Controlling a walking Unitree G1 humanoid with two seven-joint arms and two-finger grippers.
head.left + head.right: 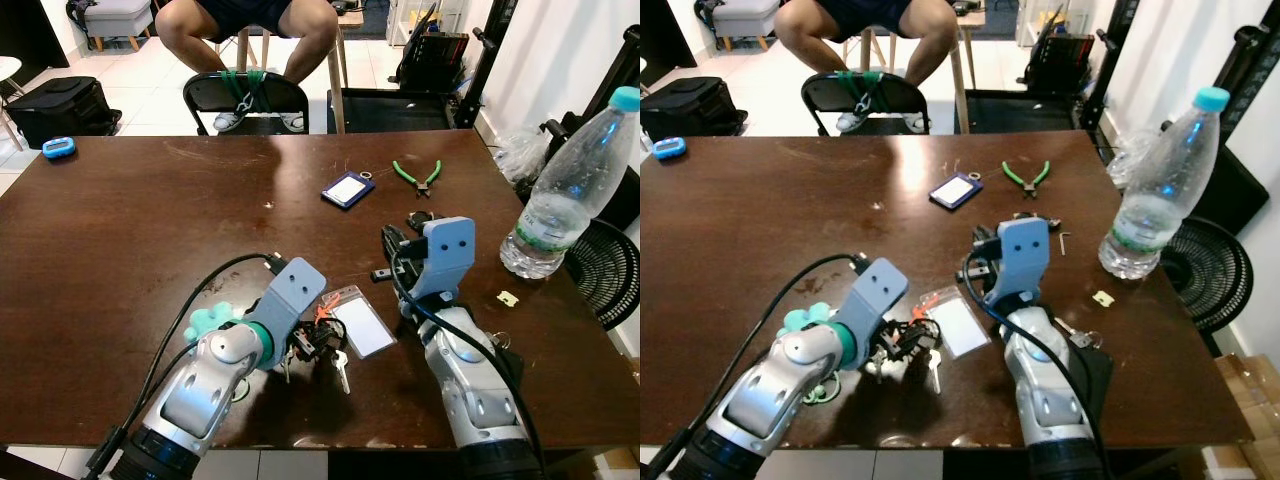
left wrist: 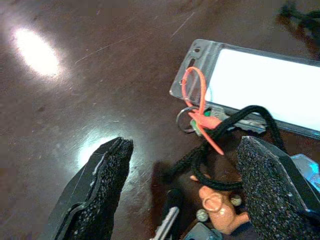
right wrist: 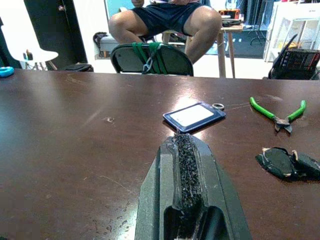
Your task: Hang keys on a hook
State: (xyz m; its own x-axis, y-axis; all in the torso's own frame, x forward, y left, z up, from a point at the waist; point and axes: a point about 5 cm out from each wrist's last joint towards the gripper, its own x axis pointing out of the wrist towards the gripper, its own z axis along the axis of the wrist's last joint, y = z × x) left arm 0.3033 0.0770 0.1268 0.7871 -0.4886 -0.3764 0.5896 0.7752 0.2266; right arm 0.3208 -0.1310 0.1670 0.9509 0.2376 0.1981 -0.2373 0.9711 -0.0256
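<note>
Left claw (image 2: pixel 180 195) spread wide, down over the bunch of silver keys w/ black cord, orange tie & clear badge holder (image 1: pixel 330 335) on the dark wooden desk (image 1: pixel 150 230), straddling it for a pinch. Right claw (image 3: pixel 186 165) pressed closed, empty, parked aside.

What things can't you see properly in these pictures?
- The keys: in the head views the left hand and its blue mount cover most of the bunch; the left wrist view cuts off the lower part.
- The person: cut off above the legs by the top edge.
- The small pale scrap near the bottle: too small to identify.
- A hook: I cannot make one out.
</note>
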